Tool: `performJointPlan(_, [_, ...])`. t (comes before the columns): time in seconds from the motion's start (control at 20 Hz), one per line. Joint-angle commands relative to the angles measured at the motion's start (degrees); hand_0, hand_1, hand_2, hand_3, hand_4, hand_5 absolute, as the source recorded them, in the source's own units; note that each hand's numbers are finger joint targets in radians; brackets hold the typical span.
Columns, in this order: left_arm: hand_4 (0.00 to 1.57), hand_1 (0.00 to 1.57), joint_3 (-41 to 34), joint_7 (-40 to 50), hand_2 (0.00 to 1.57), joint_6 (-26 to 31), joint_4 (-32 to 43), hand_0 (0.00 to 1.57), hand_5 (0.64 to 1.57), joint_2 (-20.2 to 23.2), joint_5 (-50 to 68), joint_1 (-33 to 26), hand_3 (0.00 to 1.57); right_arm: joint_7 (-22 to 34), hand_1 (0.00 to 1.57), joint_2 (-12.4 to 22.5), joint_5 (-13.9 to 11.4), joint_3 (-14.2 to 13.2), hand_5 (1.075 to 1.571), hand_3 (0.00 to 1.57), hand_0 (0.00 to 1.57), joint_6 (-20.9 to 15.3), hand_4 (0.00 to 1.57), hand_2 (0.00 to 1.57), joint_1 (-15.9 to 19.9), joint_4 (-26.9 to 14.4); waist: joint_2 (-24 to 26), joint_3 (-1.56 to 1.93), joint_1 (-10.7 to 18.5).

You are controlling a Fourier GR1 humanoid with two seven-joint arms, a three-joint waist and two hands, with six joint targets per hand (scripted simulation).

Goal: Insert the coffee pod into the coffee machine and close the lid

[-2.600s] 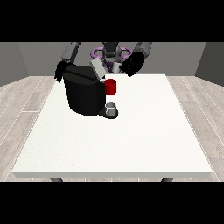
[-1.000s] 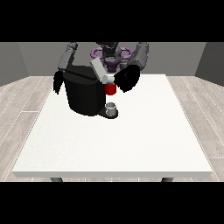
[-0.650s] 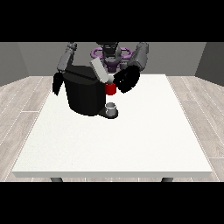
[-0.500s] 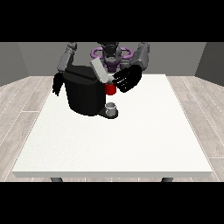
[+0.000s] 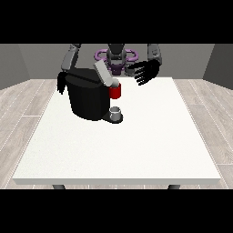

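I see the hand at the view's right [image 5: 144, 72] has lifted away, fingers spread and empty. The coffee pod [image 5: 115, 91] now sits at the coffee machine [image 5: 89, 96], seemingly inserted. The lid [image 5: 103, 73] stands raised, so closing remains.

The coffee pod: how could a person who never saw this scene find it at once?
Find the black coffee machine on the white table. The coffee pod sits at the machine's front, under the raised grey lid and above a small grey cup. It is the light grey thing in the top of the red holder.
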State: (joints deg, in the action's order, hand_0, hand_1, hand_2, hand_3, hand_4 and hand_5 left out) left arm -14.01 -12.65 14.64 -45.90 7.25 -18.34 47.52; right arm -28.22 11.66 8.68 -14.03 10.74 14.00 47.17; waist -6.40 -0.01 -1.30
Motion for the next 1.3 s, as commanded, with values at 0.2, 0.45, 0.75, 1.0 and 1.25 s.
performJointPlan(0.2, [0.35, 0.00, -0.53, -10.29, 0.00, 5.10, -0.33, 0.00, 1.571, -4.89, 5.27, -22.36, 0.00, 1.04, 0.00, -3.66, -1.19, 3.07, 1.571, 0.00, 0.00, -0.31, 0.08, 0.00, -10.03, 3.10, 15.08, -0.06, 3.56])
performJointPlan(0.45, [0.28, 0.00, -2.78, -9.24, 0.00, 8.29, 0.82, 0.00, 1.571, -0.59, 7.16, -29.26, 0.00, 1.65, 0.00, -7.31, -8.11, 11.86, 1.571, 0.00, 0.00, -2.69, 0.00, 0.00, -13.91, 11.48, 21.13, -0.07, 1.41])
performJointPlan(0.75, [0.35, 0.00, -4.23, -8.35, 0.00, 8.52, 2.15, 0.00, 1.571, 0.44, 8.31, -36.96, 0.00, 11.73, 0.00, -11.52, -8.45, 21.05, 1.571, 0.00, 0.00, -5.36, 0.20, 0.00, -15.13, 25.77, 28.66, -0.05, -3.36])
performJointPlan(1.0, [0.30, 0.00, -4.40, -10.76, 0.00, 6.42, 0.77, 0.00, 1.571, -0.10, 8.47, -40.08, 0.00, 15.04, 0.00, -11.62, -10.68, 27.61, 1.571, 0.00, 0.00, -9.38, 0.12, 0.00, -14.80, 36.71, 28.63, -0.02, -4.58])
performJointPlan(1.25, [0.13, 0.00, -3.04, -12.26, 0.00, 7.49, -4.37, 0.00, 1.571, -0.08, 10.06, -40.26, 0.00, 19.70, 0.00, -10.60, -13.64, 25.38, 1.571, 0.00, 0.00, -11.79, 0.34, 0.00, -11.26, 46.55, 20.86, 0.00, -1.90])
